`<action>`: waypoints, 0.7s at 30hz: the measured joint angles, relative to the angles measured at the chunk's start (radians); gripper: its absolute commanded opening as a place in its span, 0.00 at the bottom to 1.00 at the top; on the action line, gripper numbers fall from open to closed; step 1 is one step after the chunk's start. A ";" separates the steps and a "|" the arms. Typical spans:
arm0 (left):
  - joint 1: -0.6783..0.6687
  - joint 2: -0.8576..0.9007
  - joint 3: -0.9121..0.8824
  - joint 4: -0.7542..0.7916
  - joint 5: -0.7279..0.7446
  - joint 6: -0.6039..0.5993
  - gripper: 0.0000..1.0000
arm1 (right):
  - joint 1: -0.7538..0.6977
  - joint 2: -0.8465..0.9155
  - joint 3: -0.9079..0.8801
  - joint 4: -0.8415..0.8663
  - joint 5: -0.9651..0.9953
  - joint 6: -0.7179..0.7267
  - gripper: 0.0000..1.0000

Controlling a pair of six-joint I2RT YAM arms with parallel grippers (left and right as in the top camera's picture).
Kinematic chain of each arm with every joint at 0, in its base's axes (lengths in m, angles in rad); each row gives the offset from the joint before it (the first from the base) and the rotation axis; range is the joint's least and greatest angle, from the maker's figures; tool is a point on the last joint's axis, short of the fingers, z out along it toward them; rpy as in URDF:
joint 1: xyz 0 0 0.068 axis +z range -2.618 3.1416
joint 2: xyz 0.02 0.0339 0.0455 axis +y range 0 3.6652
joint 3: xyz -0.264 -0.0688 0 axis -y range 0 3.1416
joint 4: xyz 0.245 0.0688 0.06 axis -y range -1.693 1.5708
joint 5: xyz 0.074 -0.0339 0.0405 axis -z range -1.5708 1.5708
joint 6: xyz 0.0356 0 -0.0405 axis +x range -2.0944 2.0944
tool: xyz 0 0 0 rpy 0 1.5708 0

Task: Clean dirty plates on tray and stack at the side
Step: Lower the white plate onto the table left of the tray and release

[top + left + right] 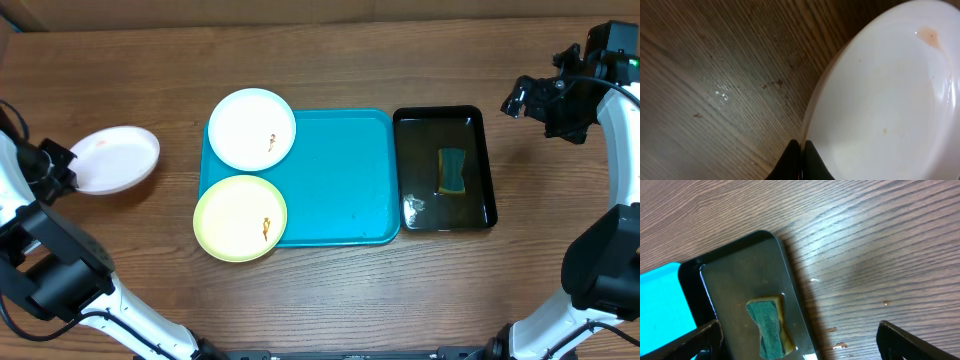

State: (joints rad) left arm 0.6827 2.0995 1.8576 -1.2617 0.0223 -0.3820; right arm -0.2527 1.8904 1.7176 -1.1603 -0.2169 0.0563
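Left jaws pinch a white plate (880, 100), largely cut off; right jaws spread wide.

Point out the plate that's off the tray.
The white plate far left, gripped at its rim by the left tool; the other two sit on the tray.

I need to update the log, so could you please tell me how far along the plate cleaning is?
Done: one white plate is off the tray, at the left. In hand: the left tool is shut on its rim; a faint orange smear shows on it. Left: the other white plate and the yellow-green plate lie smeared on the tray; the sponge lies unheld, the right tool open.
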 measured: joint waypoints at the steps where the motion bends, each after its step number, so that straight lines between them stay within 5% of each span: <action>1: -0.003 0.000 -0.028 0.030 -0.005 0.005 0.04 | 0.000 0.000 0.000 0.000 0.000 0.000 1.00; 14: -0.085 0.000 -0.206 0.188 -0.016 0.068 0.07 | 0.000 0.000 0.000 0.000 0.000 0.000 1.00; 16: -0.105 0.000 -0.206 0.183 -0.017 0.082 0.21 | 0.000 0.000 0.000 0.000 0.000 0.000 1.00; 19: -0.136 0.000 -0.207 0.166 -0.017 0.100 0.75 | 0.000 0.000 0.000 0.000 0.000 0.000 1.00; 21: -0.151 0.000 -0.207 0.155 -0.016 0.101 0.83 | 0.000 0.000 0.000 0.000 0.000 -0.001 1.00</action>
State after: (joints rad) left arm 0.5320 2.0995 1.6505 -1.1069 0.0059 -0.2810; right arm -0.2527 1.8908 1.7176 -1.1599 -0.2173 0.0555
